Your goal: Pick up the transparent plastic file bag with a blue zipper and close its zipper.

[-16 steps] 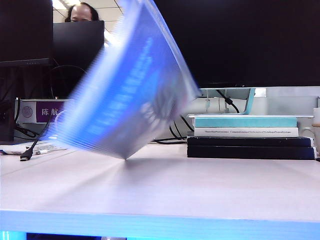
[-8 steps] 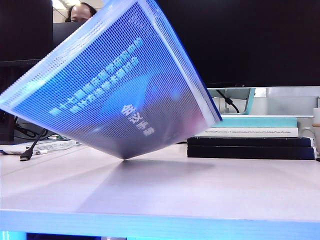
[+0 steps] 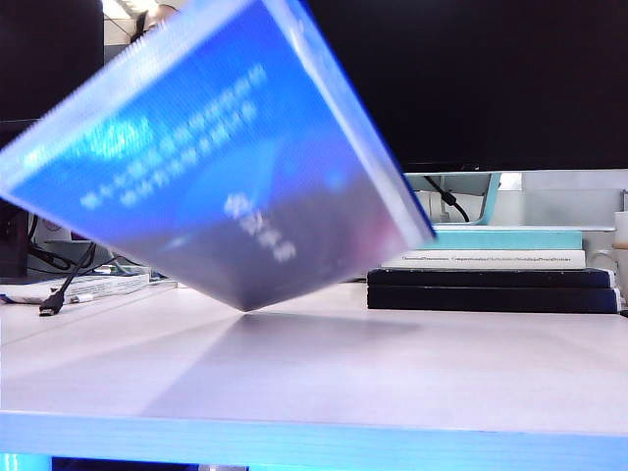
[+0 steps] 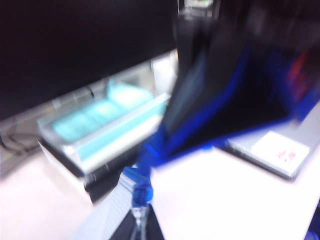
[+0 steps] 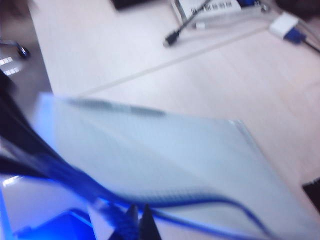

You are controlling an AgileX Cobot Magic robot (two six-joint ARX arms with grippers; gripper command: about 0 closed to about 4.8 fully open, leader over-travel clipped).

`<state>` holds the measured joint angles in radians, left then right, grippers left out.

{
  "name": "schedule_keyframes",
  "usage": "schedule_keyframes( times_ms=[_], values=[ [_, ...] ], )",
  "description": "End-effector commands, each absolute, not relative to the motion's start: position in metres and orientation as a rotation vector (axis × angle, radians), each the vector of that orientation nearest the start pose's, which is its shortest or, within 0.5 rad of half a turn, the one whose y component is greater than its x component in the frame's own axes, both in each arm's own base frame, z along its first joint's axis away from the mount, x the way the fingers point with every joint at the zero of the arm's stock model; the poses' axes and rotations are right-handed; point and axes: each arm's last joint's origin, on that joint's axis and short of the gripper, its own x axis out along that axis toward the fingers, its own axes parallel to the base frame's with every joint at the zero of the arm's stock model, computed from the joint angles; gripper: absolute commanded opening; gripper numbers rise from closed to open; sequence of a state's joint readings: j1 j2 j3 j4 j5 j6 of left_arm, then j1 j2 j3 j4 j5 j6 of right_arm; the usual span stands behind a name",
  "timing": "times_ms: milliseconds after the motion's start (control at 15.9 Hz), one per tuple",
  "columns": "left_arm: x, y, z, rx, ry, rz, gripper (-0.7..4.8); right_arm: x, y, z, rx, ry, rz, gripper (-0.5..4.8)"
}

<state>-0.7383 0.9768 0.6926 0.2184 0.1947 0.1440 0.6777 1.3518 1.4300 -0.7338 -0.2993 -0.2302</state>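
File bag [image 3: 226, 157], a large translucent grid-textured plastic pouch, hangs tilted above the pale counter [image 3: 392, 373], its low corner near six o'clock almost touching it.

Left tool [image 4: 141, 212]: fingers together, clamped on the zipper's blue pull cord [image 4: 141, 187].

Right tool [image 5: 137, 220]: shut on the bag's blue-trimmed edge [image 5: 165, 202].

Stacked books [image 3: 491, 270] sit at three o'clock, behind.

Lifting looks done; next, I judge, the left tool draws the pull along the blue zipper strip [image 4: 200, 135] while the right holds firm.
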Motion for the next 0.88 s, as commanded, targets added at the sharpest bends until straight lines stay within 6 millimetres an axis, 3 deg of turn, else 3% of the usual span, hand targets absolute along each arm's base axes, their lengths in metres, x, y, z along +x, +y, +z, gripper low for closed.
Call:
schedule_keyframes(
  times_ms=[63, 441, 693, 756, 819, 882],
  values=[
    [0.151, -0.146, 0.320, 0.135, -0.086, -0.941, -0.06, 0.212, 0.178, 0.380, -0.351, 0.587, 1.000, -0.06],
    [0.133, -0.130, 0.335, 0.187, -0.128, -0.954, -0.06, 0.223, 0.174, 0.366, -0.410, 0.652, 0.947, -0.06],
    [0.126, -0.121, 0.334, 0.233, -0.096, -0.911, -0.06, 0.232, 0.160, 0.341, -0.459, 0.740, 0.822, -0.06],
    [0.123, -0.118, 0.334, 0.253, -0.095, -0.892, -0.06, 0.238, 0.151, 0.330, -0.458, 0.774, 0.783, -0.06],
    [0.115, -0.109, 0.338, 0.288, -0.120, -0.835, -0.06, 0.253, 0.120, 0.300, -0.459, 0.867, 0.602, -0.06],
    [0.112, -0.105, 0.340, 0.298, -0.130, -0.813, -0.06, 0.260, 0.103, 0.288, -0.434, 0.888, 0.534, -0.06]
  ],
)
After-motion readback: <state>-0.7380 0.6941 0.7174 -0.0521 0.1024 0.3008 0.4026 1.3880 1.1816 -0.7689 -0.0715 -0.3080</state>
